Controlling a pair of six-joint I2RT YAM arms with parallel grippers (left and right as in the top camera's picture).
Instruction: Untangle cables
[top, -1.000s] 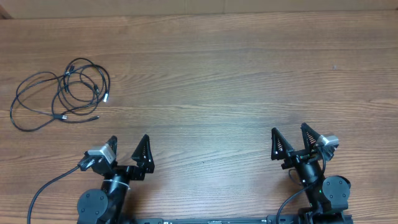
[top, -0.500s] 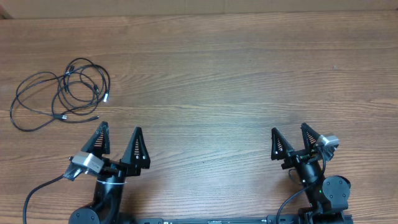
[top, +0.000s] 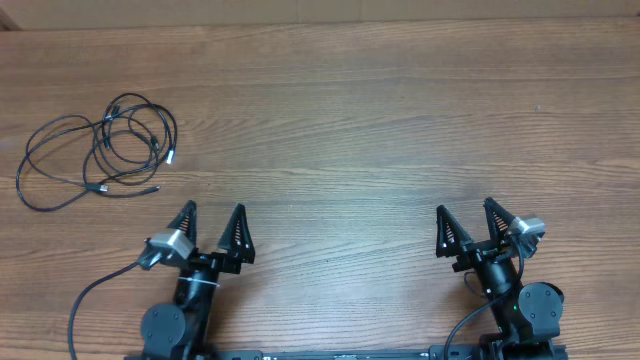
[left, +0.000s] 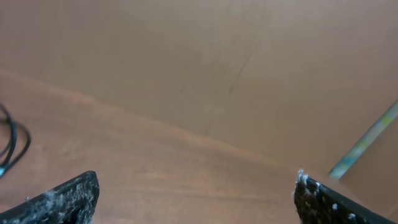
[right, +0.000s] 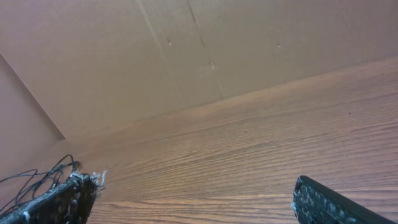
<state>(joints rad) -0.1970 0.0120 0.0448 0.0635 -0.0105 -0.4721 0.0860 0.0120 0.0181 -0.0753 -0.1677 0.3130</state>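
The cables (top: 100, 150) are thin black cords in tangled loose loops with small plugs, lying at the far left of the wooden table. A bit of them shows at the left edge of the left wrist view (left: 12, 140) and far off in the right wrist view (right: 37, 177). My left gripper (top: 211, 216) is open and empty near the front edge, to the right of and nearer than the cables. My right gripper (top: 466, 212) is open and empty at the front right, far from the cables.
A brown cardboard wall (right: 186, 56) stands along the far edge of the wooden table (top: 380, 130). The arm bases (top: 520, 310) sit at the front edge.
My left gripper swung left and forward, then came back right. The right arm and the cables have not moved.
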